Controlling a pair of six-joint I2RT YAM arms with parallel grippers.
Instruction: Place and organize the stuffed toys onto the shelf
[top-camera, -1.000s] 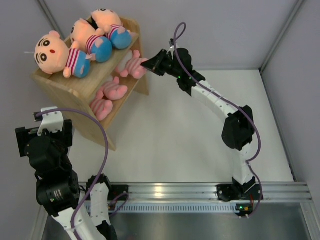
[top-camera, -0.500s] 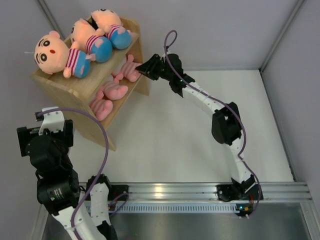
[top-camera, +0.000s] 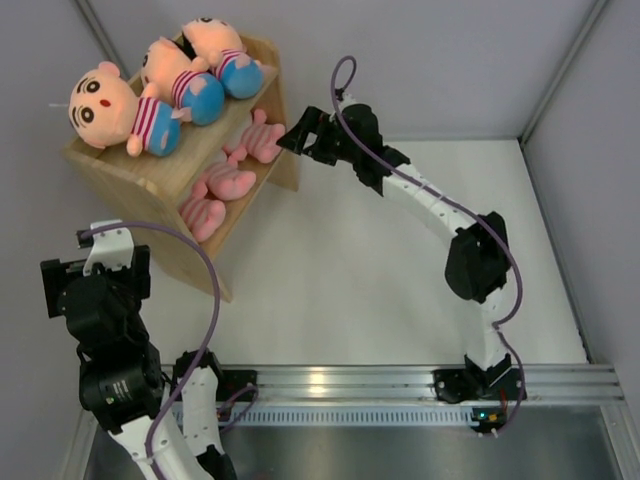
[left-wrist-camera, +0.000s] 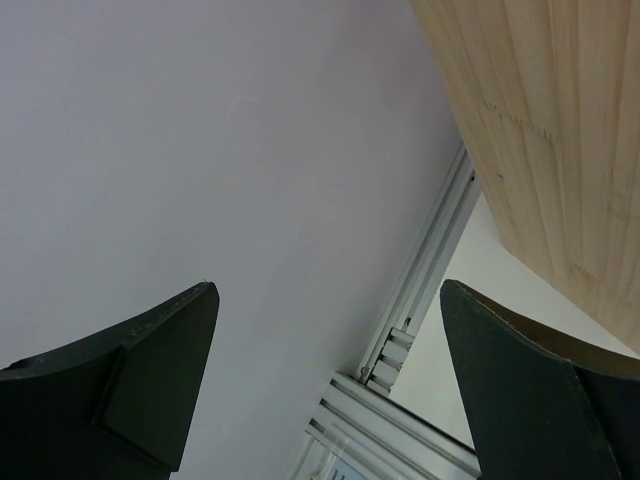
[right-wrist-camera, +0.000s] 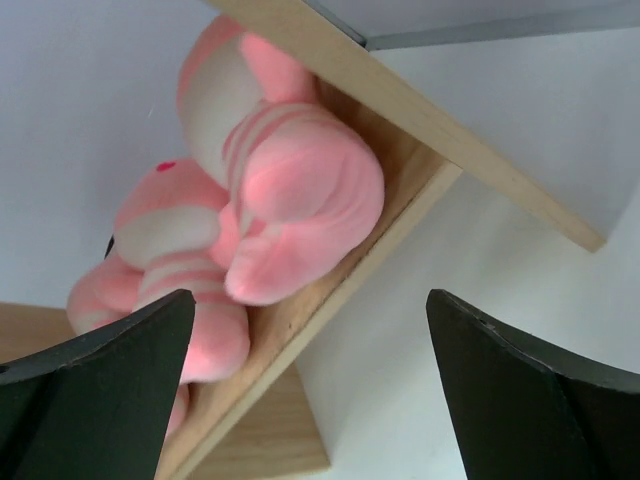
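Observation:
The wooden shelf (top-camera: 150, 185) stands tilted at the back left. Three boy dolls (top-camera: 115, 110) (top-camera: 180, 75) (top-camera: 222, 50) lie on its top board. Three pink striped animals (top-camera: 258, 140) (top-camera: 228, 182) (top-camera: 203, 215) lie in a row on the lower tier. My right gripper (top-camera: 298, 135) hovers open just right of the rightmost animal, not touching it. In the right wrist view that animal (right-wrist-camera: 290, 190) rests on the lower board (right-wrist-camera: 400, 215), beyond my open right gripper (right-wrist-camera: 308, 296). My left gripper (top-camera: 93, 262) is open and empty below the shelf, facing the wall (left-wrist-camera: 327, 288).
White table surface (top-camera: 380, 260) spreads right of the shelf. Grey walls with metal frame posts (top-camera: 560, 70) close in the back and sides. An aluminium rail (top-camera: 400, 380) runs along the near edge. The shelf's side panel (left-wrist-camera: 560, 150) is close to my left gripper.
My right gripper has opened and let go of the rightmost pink animal, which now lies on the lower tier, and it has drawn back slightly. The left arm has dropped slightly.

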